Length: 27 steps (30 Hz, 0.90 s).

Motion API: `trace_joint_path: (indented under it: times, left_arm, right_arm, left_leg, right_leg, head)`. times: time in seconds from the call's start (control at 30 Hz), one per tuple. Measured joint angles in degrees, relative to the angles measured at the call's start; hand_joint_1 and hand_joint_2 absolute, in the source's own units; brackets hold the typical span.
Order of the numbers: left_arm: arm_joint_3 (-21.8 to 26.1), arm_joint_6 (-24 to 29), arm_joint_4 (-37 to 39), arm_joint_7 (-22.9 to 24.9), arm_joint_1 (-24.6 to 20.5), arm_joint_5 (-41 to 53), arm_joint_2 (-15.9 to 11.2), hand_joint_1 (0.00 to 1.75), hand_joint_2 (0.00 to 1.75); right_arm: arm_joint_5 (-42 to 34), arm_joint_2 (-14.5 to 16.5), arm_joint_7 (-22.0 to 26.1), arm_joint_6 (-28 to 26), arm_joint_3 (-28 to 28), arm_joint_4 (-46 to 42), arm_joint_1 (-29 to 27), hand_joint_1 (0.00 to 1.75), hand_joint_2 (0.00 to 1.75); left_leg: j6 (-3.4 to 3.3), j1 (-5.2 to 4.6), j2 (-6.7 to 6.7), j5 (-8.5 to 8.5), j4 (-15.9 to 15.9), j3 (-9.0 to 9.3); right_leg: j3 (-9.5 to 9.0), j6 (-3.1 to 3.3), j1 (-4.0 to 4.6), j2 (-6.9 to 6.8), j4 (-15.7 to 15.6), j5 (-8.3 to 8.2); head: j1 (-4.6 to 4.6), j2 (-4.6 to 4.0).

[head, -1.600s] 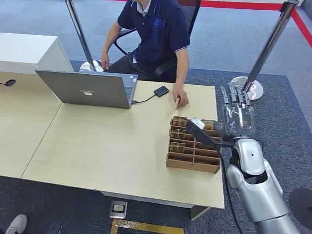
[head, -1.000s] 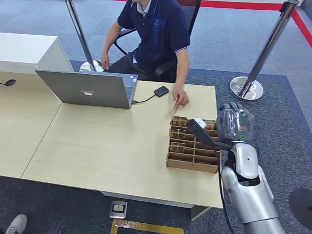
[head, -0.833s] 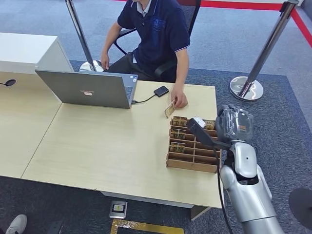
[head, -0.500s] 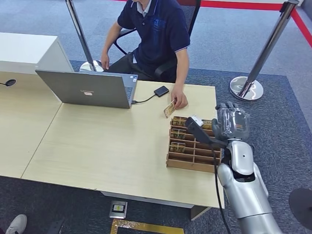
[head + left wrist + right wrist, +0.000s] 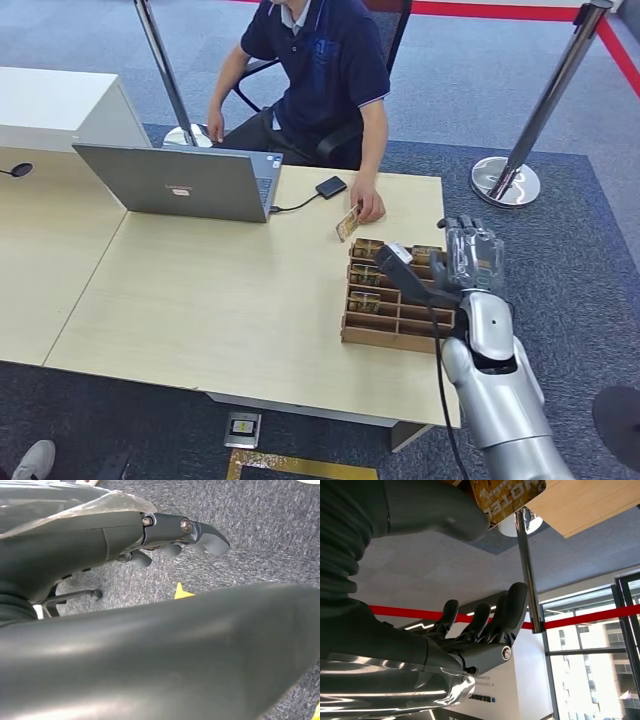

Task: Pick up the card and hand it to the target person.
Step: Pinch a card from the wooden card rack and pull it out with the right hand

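From the head view I see the card (image 5: pixel 347 223), a thin patterned rectangle, pinched tilted in the person's hand (image 5: pixel 370 208) over the pale wood-grain worktop (image 5: pixel 226 300), just beside the slotted wooden tray (image 5: pixel 396 335). My right robot hand (image 5: pixel 472 255), plastic-wrapped, hovers fingers apart, holding nothing. Left wrist view: left robot hand (image 5: pixel 113 535), dark fingers loosely extended over grey carpet, holding nothing. Right wrist view: fingers (image 5: pixel 516 602) spread, a printed card (image 5: pixel 506 495) near the thumb.

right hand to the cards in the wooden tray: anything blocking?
Nothing visible. The right hand is at the tray's right side, its thumb reaching over the back rows, with the cards in the left slots uncovered. The person's hand holds another card just beyond the tray's far corner, not over it.
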State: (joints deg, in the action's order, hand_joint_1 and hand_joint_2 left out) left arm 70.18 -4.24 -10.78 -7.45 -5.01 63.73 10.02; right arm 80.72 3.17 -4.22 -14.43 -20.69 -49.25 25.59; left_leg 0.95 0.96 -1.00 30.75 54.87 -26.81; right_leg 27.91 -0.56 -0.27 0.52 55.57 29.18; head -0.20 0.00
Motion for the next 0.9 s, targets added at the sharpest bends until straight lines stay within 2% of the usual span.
trace_joint_path:
  times: [0.2,0.37,0.73,0.83,0.9]
  left_arm:
    - [0.00,0.00,0.02,-0.01,-0.02,0.00,0.13,0.00,0.00]
    - [0.00,0.01,0.02,-0.08,-0.04,-0.10,0.18,0.00,0.00]
    - [0.00,0.04,0.02,-0.11,-0.07,-0.28,0.21,0.00,0.00]
    - [0.00,0.06,0.02,-0.13,-0.07,-0.39,0.21,0.00,0.00]
    - [0.00,0.09,0.02,-0.13,-0.06,-0.46,0.22,0.00,0.00]
  right_arm:
    - [0.45,0.55,0.73,-0.01,0.36,1.44,0.21,0.64,1.75]
    - [0.70,1.32,1.38,-0.15,0.36,3.49,1.41,0.66,1.75]
    - [1.00,2.85,2.08,-0.29,0.36,8.08,4.37,0.79,1.75]
    - [0.96,3.02,2.08,-0.56,0.37,9.34,5.15,0.90,1.75]
    - [0.93,3.05,2.05,-0.81,0.37,10.12,5.52,0.91,1.75]
  left_leg:
    - [0.00,0.00,0.00,0.00,0.00,0.00]
    - [0.00,0.00,0.00,0.00,0.00,0.00]
    - [0.00,0.00,0.00,0.00,0.00,-0.01]
    - [0.00,0.00,0.00,0.00,0.00,-0.01]
    - [0.00,0.00,0.00,0.00,0.00,-0.01]
  right_leg:
    - [0.00,0.00,0.00,0.00,0.00,0.00]
    - [0.00,0.00,0.00,0.00,0.01,0.00]
    - [0.00,0.00,0.00,0.00,0.01,0.00]
    - [0.00,0.00,0.00,0.00,0.00,0.00]
    - [0.00,0.00,0.00,0.00,0.00,0.00]
  head:
    - [-0.01,0.00]
    - [0.00,0.00]
    - [0.00,0.00]
    - [0.00,0.00]
    - [0.00,0.00]
